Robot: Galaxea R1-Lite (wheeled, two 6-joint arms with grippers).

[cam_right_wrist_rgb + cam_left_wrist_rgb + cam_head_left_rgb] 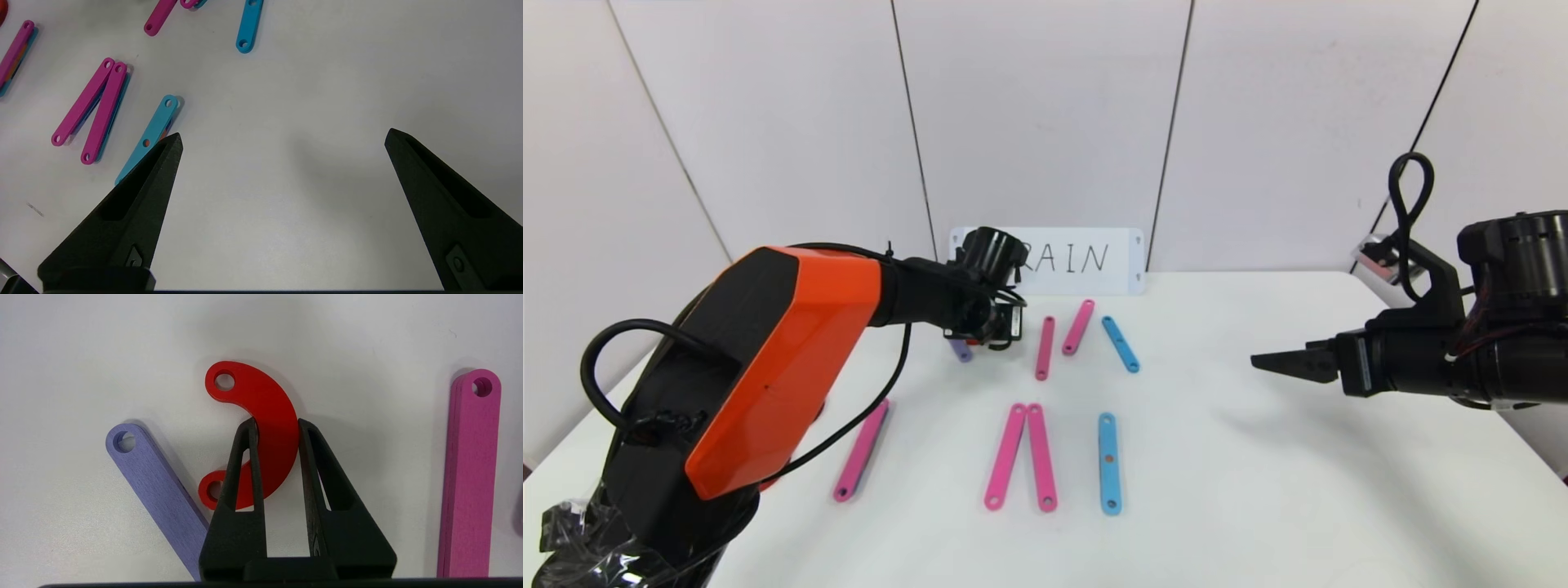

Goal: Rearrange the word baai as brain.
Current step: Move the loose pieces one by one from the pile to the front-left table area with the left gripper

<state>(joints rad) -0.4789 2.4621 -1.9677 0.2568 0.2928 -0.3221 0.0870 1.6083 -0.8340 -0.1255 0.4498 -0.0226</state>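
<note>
The letters are flat plastic pieces lying on the white table. My left gripper is at the back left and is shut on a red C-shaped arc, one finger on each side of its curve. A purple strip lies slanted beside it, and a pink strip lies on the other side. In the head view my left wrist hides the arc, and only the purple strip's end shows. My right gripper hovers open and empty over the right side of the table.
The white BRAIN card stands against the back wall. Two pink strips and a blue strip lie at mid-back. A pink pair, a blue strip and a pink strip lie nearer the front.
</note>
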